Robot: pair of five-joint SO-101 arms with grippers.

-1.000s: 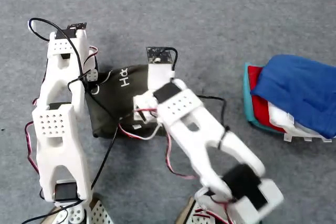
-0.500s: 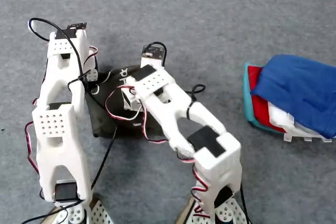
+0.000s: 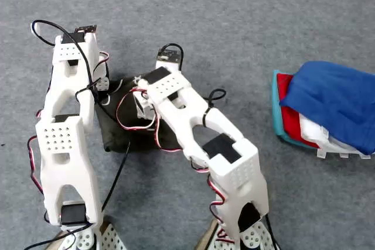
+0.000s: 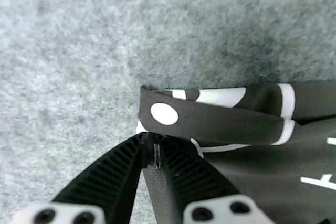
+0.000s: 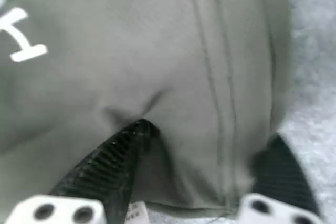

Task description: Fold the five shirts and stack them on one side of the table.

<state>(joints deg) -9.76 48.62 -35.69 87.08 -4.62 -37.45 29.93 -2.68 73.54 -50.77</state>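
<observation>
1 grey table [image 3: 263, 33] carries everything listed. 2 white arms reach over the same item: the left arm [image 3: 64, 144] at the table's left side and the right arm [image 3: 199, 127] slanting in from the middle. 1 stack of folded shirts [image 3: 293, 127] lies at the right edge, well apart from both arms, with 4 layers visible: blue shirt [image 3: 334, 100] on top, then white, red and teal. 1 dark shirt [image 3: 114, 136] with white print lies bunched between the 2 arms, judged to be the 5th and last to go; its long axis cannot be made out under the arms and wires. Relation that matters: the stack lies to the right of the dark shirt, so the right arm is the nearer carrier, though both arms are at the cloth. Left gripper [image 4: 150, 142]: fingers pinched together on the shirt's folded edge, with the hem and its white marks just beyond the tips. Right gripper [image 5: 210, 137]: fingers spread wide. 1 ribbed finger [image 5: 121, 153] presses a dimple into the cloth, and the other sits past the shirt's edge over the table, so nothing is clamped yet.
</observation>
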